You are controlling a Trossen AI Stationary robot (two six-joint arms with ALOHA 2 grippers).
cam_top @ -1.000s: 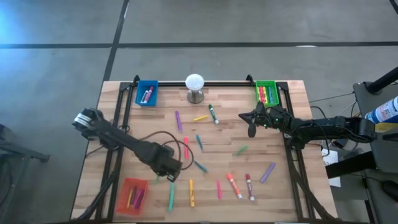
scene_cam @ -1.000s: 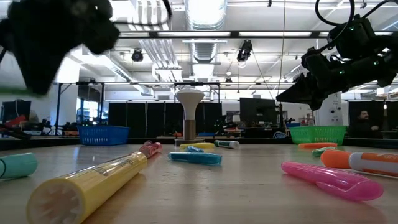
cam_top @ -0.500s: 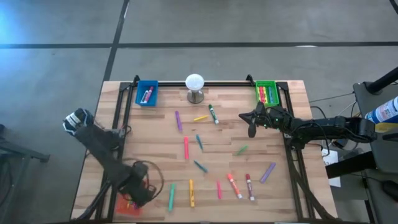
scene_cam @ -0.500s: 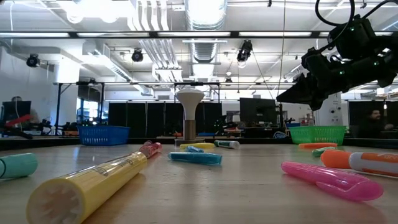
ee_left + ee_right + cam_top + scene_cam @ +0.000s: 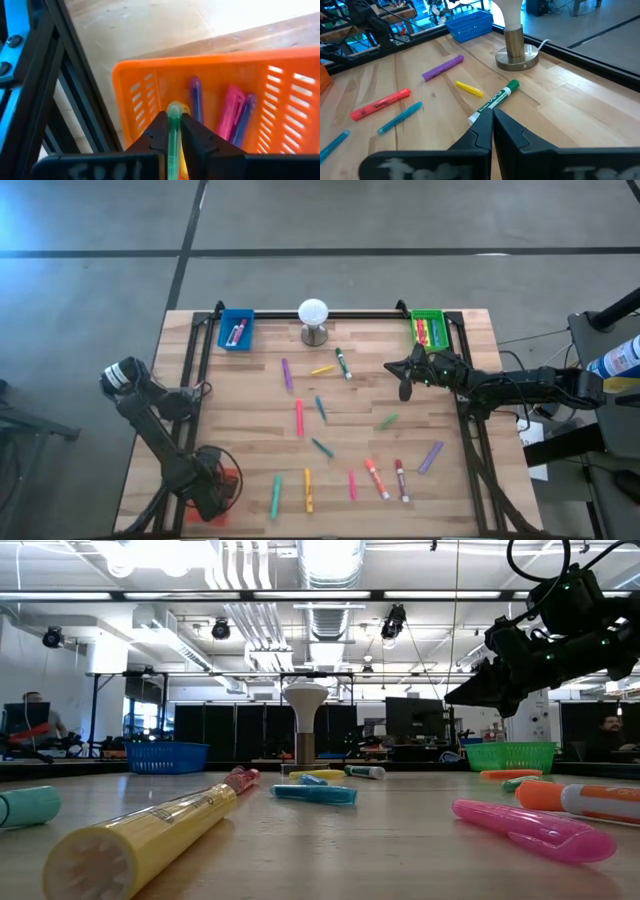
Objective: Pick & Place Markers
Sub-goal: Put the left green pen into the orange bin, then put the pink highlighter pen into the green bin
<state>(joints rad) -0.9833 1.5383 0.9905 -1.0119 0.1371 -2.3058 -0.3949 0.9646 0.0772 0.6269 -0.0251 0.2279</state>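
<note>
Swinging from mid-table to the 7 o'clock corner within 1 second, the left gripper (image 5: pixel 173 131) now hangs over the orange tray (image 5: pixel 131 80), clenched on a green marker (image 5: pixel 173 137); a drop looks imminent. Only the left wrist view shows this grasp and the 3 or so markers already lying inside; from above, the arm hides the tray. The right gripper (image 5: pixel 404 379) waits at 3 o'clock, unmoved, fingers pressed together on nothing, near a green-capped marker (image 5: pixel 494 101). Loose markers (image 5: pixel 307 489) remain scattered.
</note>
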